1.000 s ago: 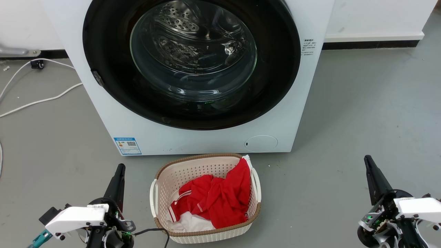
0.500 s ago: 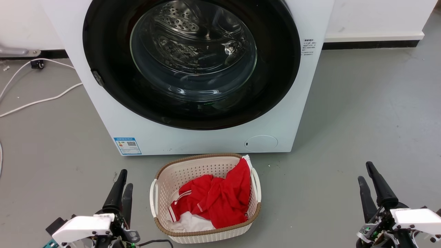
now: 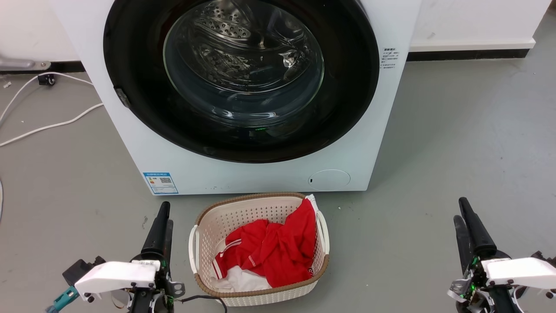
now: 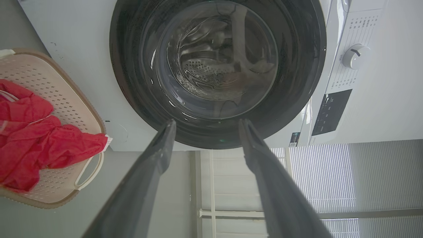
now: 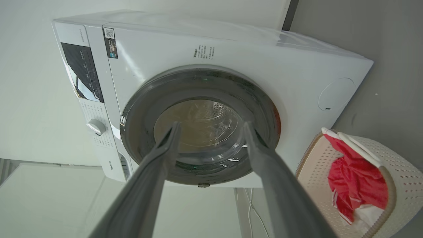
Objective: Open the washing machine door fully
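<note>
Your left hand [image 3: 166, 214] and right hand [image 3: 459, 209] both are held level well above the floor [image 3: 434, 143] with fingers spread, grasping nothing. The washing machine door [image 3: 243, 82] sits closed against the washing machine [image 3: 260, 180], ahead of both hands and well apart from them. Between the hands, just in front of the machine, a beige basket [image 3: 197, 243] holds red clothing [image 3: 273, 252]

My head view's top edge crops the round glossy black washing machine door [image 3: 241, 87]; print on the blue label sticker [image 3: 160, 183] is illegible.
</note>
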Controlling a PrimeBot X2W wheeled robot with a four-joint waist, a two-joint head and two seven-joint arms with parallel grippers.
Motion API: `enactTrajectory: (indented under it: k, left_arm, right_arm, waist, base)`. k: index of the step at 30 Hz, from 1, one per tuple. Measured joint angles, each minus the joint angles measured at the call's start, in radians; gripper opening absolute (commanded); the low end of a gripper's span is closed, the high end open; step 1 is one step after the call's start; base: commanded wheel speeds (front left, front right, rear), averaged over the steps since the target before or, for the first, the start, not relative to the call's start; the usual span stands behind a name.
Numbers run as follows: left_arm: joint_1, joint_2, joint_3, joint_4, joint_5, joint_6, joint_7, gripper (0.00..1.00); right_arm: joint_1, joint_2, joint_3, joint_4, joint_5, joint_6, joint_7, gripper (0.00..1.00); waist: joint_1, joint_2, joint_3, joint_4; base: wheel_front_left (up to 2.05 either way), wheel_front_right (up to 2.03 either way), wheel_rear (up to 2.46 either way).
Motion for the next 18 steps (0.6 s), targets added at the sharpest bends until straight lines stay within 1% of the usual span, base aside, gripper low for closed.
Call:
enactTrajectory:
  k: [18]
  left_arm:
    - [-0.016,0.0,-0.021,-0.056,0.369,0.003,-0.072,1.0]
  right_arm:
    - [0.011,0.001,0.02,-0.073,-0.511,0.0,-0.071,1.0]
  waist:
    - [0.0,0.0,0.001,0.007]
  base:
    - [0.0,0.0,0.0]
